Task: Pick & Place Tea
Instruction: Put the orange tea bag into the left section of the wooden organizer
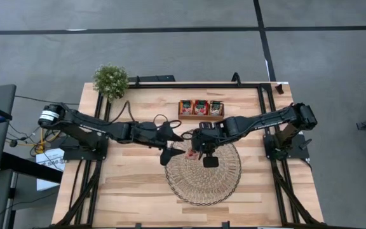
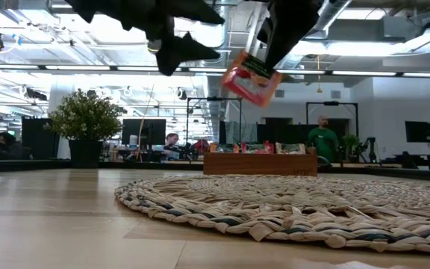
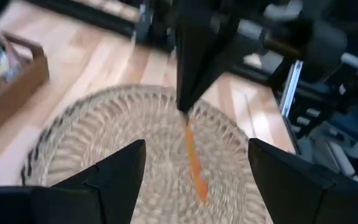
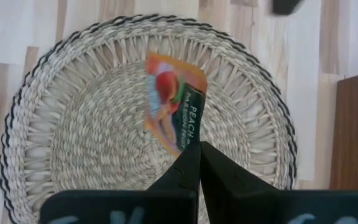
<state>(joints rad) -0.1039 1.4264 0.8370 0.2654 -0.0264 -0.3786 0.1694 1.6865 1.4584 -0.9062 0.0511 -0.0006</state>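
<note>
One red-orange tea sachet (image 4: pixel 173 102) with a dark green label hangs in my right gripper (image 4: pixel 195 149), which is shut on it above the far left part of the round woven mat (image 1: pixel 203 175). In the low view the sachet (image 2: pixel 252 78) floats tilted, well above the mat (image 2: pixel 290 205). My left gripper (image 3: pixel 196 180) is open and hovers just left of the sachet, facing it, over the mat's far left rim; it touches nothing. Three more sachets (image 1: pixel 201 107) stand in the small wooden tray (image 1: pixel 201 117) at the table's far side. My right gripper pinches the sachet between its two fingers at one edge, near a corner (image 4: pixel 190 142). The fingers come from above, pointing down. The sachet is lifted clear of the mat and hangs tilted below the fingertips (image 2: pixel 273 52); the left wrist view shows it edge-on (image 3: pixel 194 158).
A potted plant (image 1: pixel 111 80) stands at the table's far left corner. The wooden tray (image 2: pixel 260 163) sits beyond the mat. Bare wood lies left and right of the mat and along the near edge. People show in the room behind the table.
</note>
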